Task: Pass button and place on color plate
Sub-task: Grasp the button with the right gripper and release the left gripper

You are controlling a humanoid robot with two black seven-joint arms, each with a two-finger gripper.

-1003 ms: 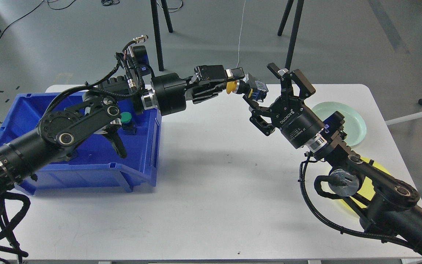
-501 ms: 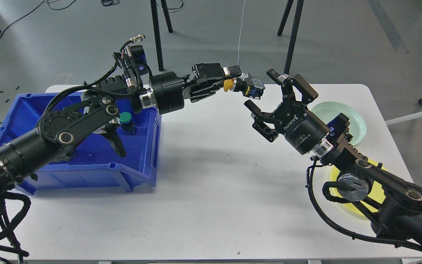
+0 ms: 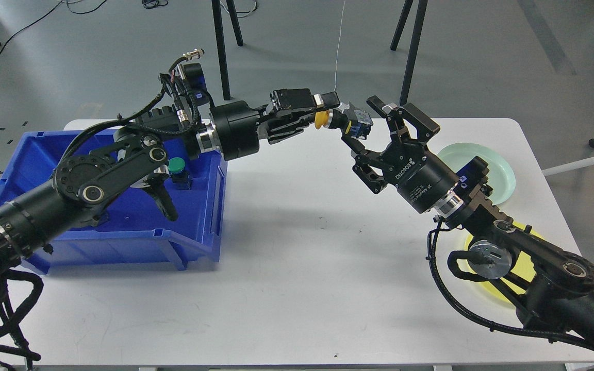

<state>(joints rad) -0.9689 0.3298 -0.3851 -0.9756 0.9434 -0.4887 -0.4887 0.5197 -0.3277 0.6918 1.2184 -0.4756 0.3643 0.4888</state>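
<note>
My left gripper is shut on a yellow push button, held in the air above the table's back middle. The button's black and blue body sticks out to the right. My right gripper is open, its fingers standing on either side of that body; whether they touch it I cannot tell. A yellow plate lies at the right, mostly hidden under my right arm. A pale green plate lies behind it.
A blue bin stands on the left of the white table. It holds a green button beside my left arm. Tripod legs stand behind the table.
My right gripper has closed a little, keeping its open fingers around the button's body. My left gripper held nearly still with the button.
</note>
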